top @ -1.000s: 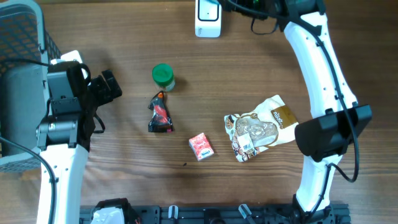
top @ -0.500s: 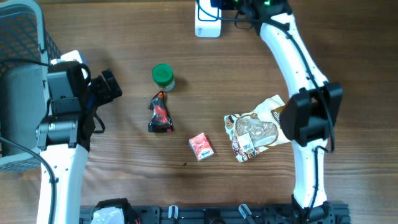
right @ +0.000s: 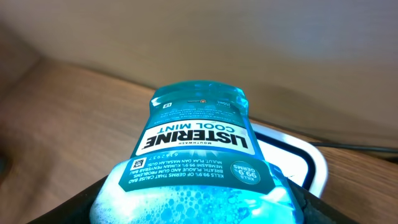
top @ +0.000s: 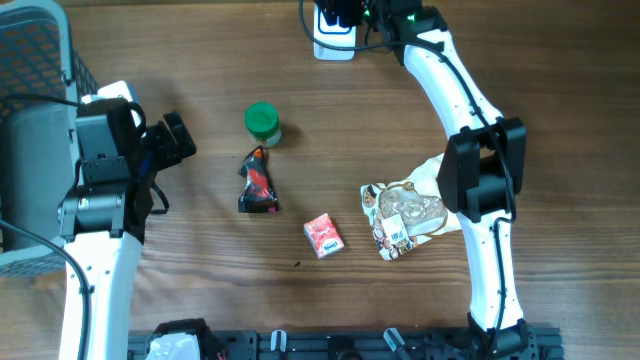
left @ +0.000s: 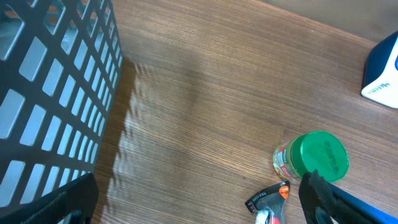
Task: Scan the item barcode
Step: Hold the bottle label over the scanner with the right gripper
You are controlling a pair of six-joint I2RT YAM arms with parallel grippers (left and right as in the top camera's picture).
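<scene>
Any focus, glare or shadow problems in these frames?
Right wrist view: mouthwash bottle fills the frame, label sharp, background soft. Left wrist view: basket casts a patterned shadow on the table; fingers at the corners blurred. Overhead view: even light, no harsh glare.

Bottle: a translucent blue plastic mouthwash bottle (right: 196, 155) is filling the lower centre, its "LISTERINE COOL MINT" label reading upside down and foam sitting inside.
Grip: the right gripper (right: 194, 213) is clamping it, with dark fingers (right: 67, 211) showing at both lower corners.
Behind: a white rounded plastic scanner (right: 311, 165) is lying on the brown wooden table (right: 68, 118), partly hidden.
</scene>
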